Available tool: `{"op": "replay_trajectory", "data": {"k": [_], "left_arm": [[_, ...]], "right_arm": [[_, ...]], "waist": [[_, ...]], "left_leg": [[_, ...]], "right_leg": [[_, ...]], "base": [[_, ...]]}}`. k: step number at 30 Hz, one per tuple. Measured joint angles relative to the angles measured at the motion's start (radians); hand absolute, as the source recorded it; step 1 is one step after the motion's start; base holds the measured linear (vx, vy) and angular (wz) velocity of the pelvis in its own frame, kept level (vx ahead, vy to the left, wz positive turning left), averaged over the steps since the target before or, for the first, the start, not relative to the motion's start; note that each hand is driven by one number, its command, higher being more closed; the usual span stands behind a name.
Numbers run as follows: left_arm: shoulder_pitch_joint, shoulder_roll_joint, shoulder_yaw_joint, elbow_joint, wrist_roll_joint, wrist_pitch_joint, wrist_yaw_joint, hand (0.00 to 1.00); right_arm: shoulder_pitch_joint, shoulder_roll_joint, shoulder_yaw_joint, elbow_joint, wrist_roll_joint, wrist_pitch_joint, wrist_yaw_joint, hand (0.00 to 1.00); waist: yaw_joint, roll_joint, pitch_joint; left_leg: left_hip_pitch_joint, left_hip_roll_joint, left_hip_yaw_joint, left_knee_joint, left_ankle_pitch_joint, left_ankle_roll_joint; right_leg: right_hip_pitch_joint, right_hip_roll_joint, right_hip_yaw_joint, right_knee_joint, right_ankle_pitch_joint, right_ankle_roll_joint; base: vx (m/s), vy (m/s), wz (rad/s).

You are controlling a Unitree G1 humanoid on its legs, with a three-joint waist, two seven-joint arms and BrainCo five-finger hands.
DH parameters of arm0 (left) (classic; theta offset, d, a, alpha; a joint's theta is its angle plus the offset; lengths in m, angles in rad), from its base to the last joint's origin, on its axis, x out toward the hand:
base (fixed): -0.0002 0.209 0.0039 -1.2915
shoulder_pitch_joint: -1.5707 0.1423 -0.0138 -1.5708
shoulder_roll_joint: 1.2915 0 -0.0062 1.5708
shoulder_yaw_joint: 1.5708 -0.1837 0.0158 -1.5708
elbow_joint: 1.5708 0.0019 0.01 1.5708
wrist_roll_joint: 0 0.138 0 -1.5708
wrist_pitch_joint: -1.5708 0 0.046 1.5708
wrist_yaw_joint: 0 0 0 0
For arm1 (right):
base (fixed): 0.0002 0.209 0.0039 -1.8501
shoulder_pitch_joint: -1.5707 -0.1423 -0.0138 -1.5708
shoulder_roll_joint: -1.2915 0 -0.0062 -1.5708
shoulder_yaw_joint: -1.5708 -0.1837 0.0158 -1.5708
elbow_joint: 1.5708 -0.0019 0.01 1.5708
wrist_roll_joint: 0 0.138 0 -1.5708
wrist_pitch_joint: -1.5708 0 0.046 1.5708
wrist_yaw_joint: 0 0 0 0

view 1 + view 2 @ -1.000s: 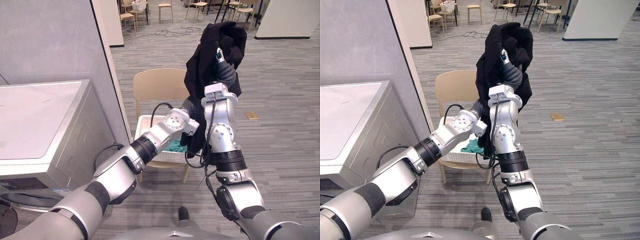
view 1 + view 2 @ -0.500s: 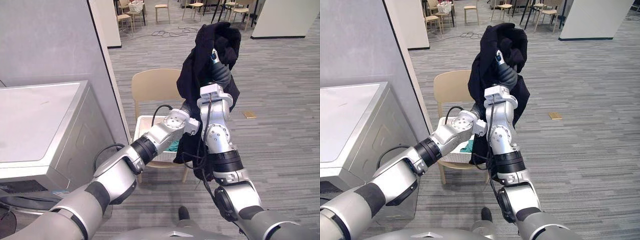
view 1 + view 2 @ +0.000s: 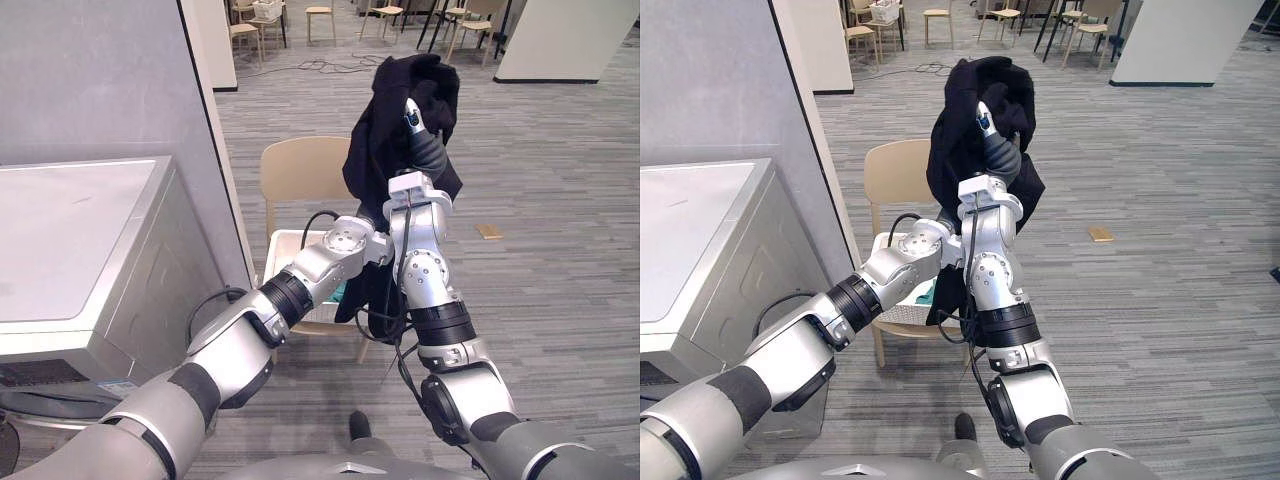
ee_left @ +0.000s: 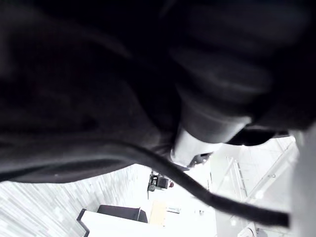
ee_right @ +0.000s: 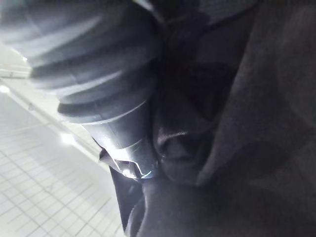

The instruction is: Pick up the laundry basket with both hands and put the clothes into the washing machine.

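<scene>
Colour rundown: the garment hanging above the chair is plain black, and the chair's pale tan. The laundry basket on the chair is white, with a teal-green cloth inside. The washing machine beside the chair is silver-grey, and the carpet under it is grey with thin stripes.

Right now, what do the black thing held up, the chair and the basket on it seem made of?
Black garment: soft matte fabric, hanging in loose folds. Chair: pale, smooth backrest, probably moulded plywood or plastic; the look leaves it open. Basket: white, thin rigid walls, likely plastic.
</scene>
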Motion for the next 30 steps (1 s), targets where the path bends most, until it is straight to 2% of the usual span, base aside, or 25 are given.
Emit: {"op": "replay_trajectory", "data": {"k": [3, 5, 9, 12, 16, 18, 21, 23, 25, 30], "left_arm": [[0.0, 0.0, 0.064, 0.017, -0.018, 0.0, 0.018, 1.0], [0.005, 0.001, 0.113, 0.031, -0.035, 0.002, 0.025, 1.0], [0.028, 0.022, 0.238, -0.008, -0.04, -0.004, 0.037, 1.0], [0.081, 0.092, 0.281, -0.131, -0.038, -0.018, 0.038, 1.0], [0.113, 0.169, 0.332, -0.277, -0.038, -0.023, 0.038, 1.0], [0.12, 0.201, 0.378, -0.34, -0.04, -0.041, 0.041, 1.0], [0.149, 0.269, 0.467, -0.445, -0.05, -0.083, 0.065, 1.0], [0.207, 0.323, 0.547, -0.522, -0.057, -0.12, 0.081, 1.0], [0.243, 0.343, 0.592, -0.573, -0.057, -0.136, 0.088, 1.0], [0.289, 0.349, 0.636, -0.72, -0.054, -0.152, 0.105, 1.0]], "right_arm": [[0.069, -0.022, -0.005, -0.027, -0.001, 0.014, 0.004, 0.0], [0.165, -0.031, -0.03, -0.123, -0.004, 0.027, 0.004, 0.0], [0.369, -0.06, -0.11, -0.265, -0.005, 0.048, 0.025, 0.0], [0.531, -0.059, -0.194, -0.367, -0.022, 0.068, 0.062, 0.0], [0.627, -0.06, -0.248, -0.438, -0.062, 0.097, 0.12, 0.0], [0.65, -0.06, -0.281, -0.444, -0.062, 0.098, 0.137, 0.0], [0.72, -0.058, -0.401, -0.441, -0.061, 0.098, 0.156, 0.0], [0.783, -0.056, -0.483, -0.432, -0.06, 0.095, 0.159, 0.0], [0.822, -0.041, -0.52, -0.431, -0.059, 0.095, 0.159, 0.0], [0.855, 0.043, -0.554, -0.404, -0.058, 0.11, 0.169, 0.0]], "waist": [[0.001, -0.017, -0.004], [0.001, -0.026, -0.005], [0.006, -0.028, -0.006], [0.004, -0.028, -0.006], [0.007, -0.024, -0.008], [0.007, -0.02, -0.011], [0.009, -0.002, -0.021], [0.006, 0.021, -0.035], [0.007, 0.031, -0.04], [0.012, 0.036, -0.04]], "left_leg": [[0.013, -0.002, 0.018, 0.0, -0.007, 0.002], [0.014, -0.004, 0.023, 0.001, -0.012, 0.004], [0.018, -0.005, 0.034, 0.001, -0.019, 0.007], [0.016, -0.005, 0.043, 0.002, -0.023, 0.006], [0.015, 0.001, 0.043, 0.009, -0.031, 0.001], [0.012, 0.002, 0.043, 0.017, -0.036, 0.002], [0.012, 0.002, 0.042, 0.02, -0.044, 0.005], [0.011, 0.003, 0.042, 0.02, -0.049, 0.005], [0.011, 0.003, 0.04, 0.02, -0.049, 0.005], [0.008, 0.003, 0.022, 0.031, -0.049, 0.005]], "right_leg": [[0.0, 0.0, 0.018, 0.001, -0.003, 0.004], [-0.002, -0.001, 0.024, 0.002, -0.007, 0.009], [-0.005, 0.0, 0.03, 0.007, -0.007, 0.012], [-0.019, 0.008, 0.038, 0.019, -0.008, 0.013], [-0.019, 0.017, 0.04, 0.019, -0.009, 0.011], [-0.019, 0.017, 0.041, 0.021, -0.01, 0.009], [-0.019, 0.017, 0.04, 0.026, -0.025, 0.0], [-0.02, 0.017, 0.039, 0.027, -0.03, 0.001], [-0.02, 0.017, 0.038, 0.029, -0.032, 0.001], [-0.017, 0.013, 0.026, 0.039, -0.04, -0.003]], "base": [[-0.03, -0.006, -0.18], [-0.01, -0.003, -0.08], [0.01, -0.008, -0.06], [0.02, -0.013, -0.11], [-0.01, -0.033, -0.04], [-0.02, -0.014, 0.0], [0.0, 0.0, 0.0], [0.0, 0.0, 0.0], [0.0, -0.011, 0.02], [-0.01, -0.024, 0.07]]}}
